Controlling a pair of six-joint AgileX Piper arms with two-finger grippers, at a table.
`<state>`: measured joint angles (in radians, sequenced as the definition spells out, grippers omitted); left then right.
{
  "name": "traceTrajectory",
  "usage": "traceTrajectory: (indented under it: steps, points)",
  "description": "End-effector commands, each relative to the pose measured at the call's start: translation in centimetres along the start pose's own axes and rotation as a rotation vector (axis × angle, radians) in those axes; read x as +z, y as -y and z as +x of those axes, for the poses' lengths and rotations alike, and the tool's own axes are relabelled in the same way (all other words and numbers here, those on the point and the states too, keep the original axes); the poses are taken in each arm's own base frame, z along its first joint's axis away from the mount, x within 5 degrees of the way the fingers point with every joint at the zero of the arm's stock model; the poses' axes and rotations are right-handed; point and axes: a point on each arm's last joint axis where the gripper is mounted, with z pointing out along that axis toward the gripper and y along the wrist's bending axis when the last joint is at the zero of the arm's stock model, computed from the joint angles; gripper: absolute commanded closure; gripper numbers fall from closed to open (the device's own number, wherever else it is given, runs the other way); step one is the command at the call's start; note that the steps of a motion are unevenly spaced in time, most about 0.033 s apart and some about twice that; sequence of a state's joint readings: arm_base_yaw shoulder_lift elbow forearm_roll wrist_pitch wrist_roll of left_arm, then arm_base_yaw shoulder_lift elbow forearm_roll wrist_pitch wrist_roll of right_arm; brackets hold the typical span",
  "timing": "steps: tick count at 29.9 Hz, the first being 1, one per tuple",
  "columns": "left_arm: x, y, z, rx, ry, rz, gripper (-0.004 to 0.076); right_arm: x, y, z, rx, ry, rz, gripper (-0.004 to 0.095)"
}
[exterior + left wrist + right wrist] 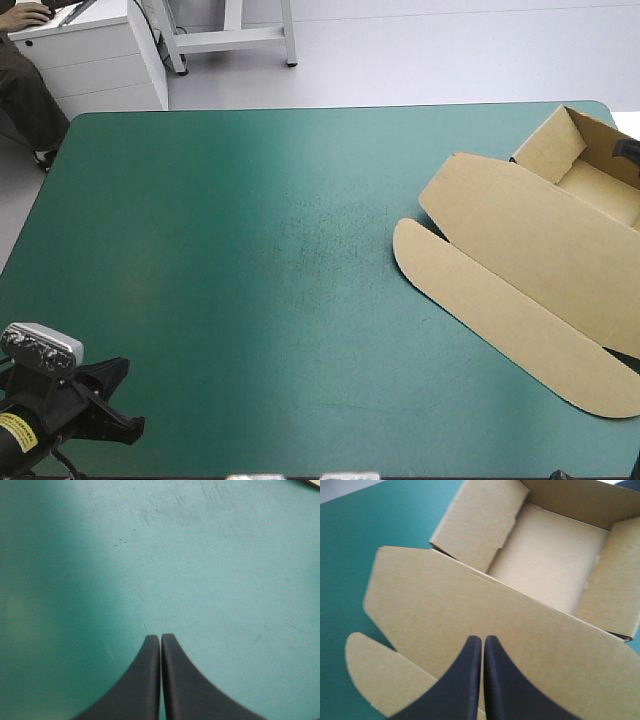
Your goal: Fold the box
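Observation:
The brown box [520, 250] lies at the table's right side as an open tray [590, 180] with its walls raised. Its lid lies flat toward the table's middle, ending in a rounded front flap [470, 300]. In the right wrist view my right gripper [483, 639] is shut and empty, hovering over the flat lid [470, 600]. The tray's floor [545, 560] lies ahead of it. My left gripper [125, 425] sits near the table's front left corner, far from the box. It is shut [160, 637] over bare teal-green cover [200, 570].
The teal-green table [250, 250] stretches from the left gripper to the box's rounded flap. The box's tray reaches the table's far right corner and right edge.

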<state>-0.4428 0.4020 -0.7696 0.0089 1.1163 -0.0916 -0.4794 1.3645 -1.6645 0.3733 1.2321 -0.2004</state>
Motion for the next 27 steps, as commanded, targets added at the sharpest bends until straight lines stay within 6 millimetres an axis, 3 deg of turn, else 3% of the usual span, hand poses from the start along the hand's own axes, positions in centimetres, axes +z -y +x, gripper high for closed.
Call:
traceTrajectory:
  steps: [1, 8, 13, 17, 27]
  points:
    - [-0.8, 0.0, -1.1, 0.003, 0.105, 0.0, 0.0734, -4.3, -3.0, 1.0, -0.086, 0.17, -0.102, 0.0908]
    - [-1.2, -0.1, -0.4, 0.004, 0.183, 0.005, 0.0734, -7.3, -7.4, 5.8, -0.282, 0.239, -0.181, 0.0908]
    - [-1.4, -0.3, 0.5, 0.014, 0.253, -0.002, 0.0734, -8.1, -8.8, 9.8, -0.407, 0.283, -0.255, 0.0909]
    - [-1.2, -0.5, 1.4, 0.025, 0.295, -0.016, 0.0734, -8.1, -8.9, 12.3, -0.527, 0.361, -0.28, 0.0909]
    - [-0.2, -0.7, 4.5, 0.038, 0.316, -0.015, 0.0734, -7.0, -6.3, 20.0, -0.514, 0.516, -0.244, 0.0909]
